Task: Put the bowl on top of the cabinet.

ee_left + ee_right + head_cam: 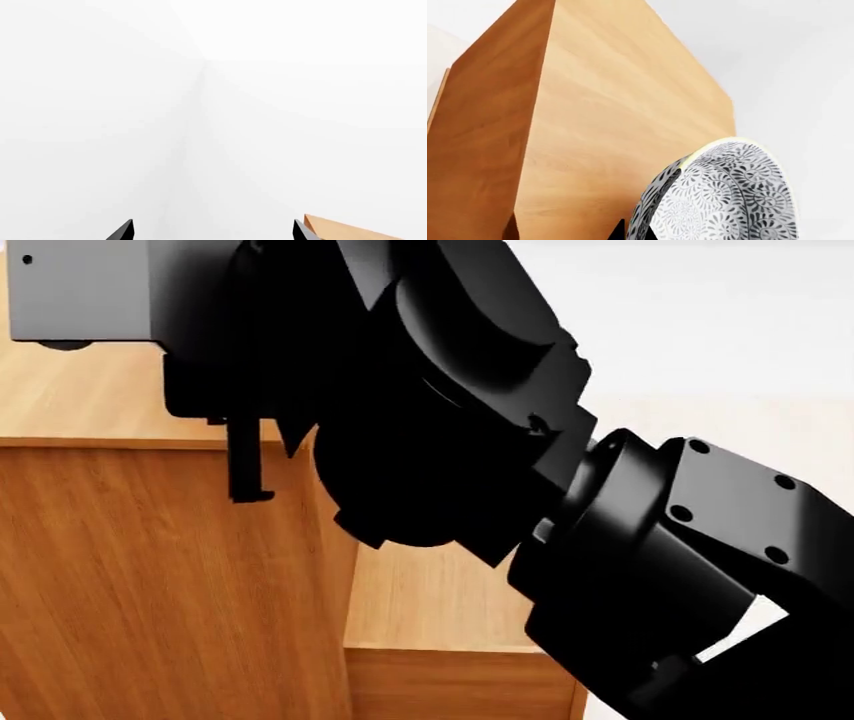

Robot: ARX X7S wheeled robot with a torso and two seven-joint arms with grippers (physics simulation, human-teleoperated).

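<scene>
The bowl (727, 195) has a black-speckled white pattern inside and a pale rim. It is tilted on edge in the right wrist view. My right gripper (634, 232) is shut on the bowl's wall, one black fingertip on each side. Behind it stands the orange-brown cabinet (607, 110), with its broad flat face just beyond the bowl. In the head view a black arm (641, 570) covers the middle and hides the bowl; the cabinet's top (80, 390) shows at the upper left. My left gripper (213, 231) is open, empty and pointed at white walls.
A corner of orange-brown wood (347, 231) shows beside one left fingertip. In the head view a lower wooden ledge (427, 610) lies to the right of the cabinet's front face (134, 580). White walls surround the scene.
</scene>
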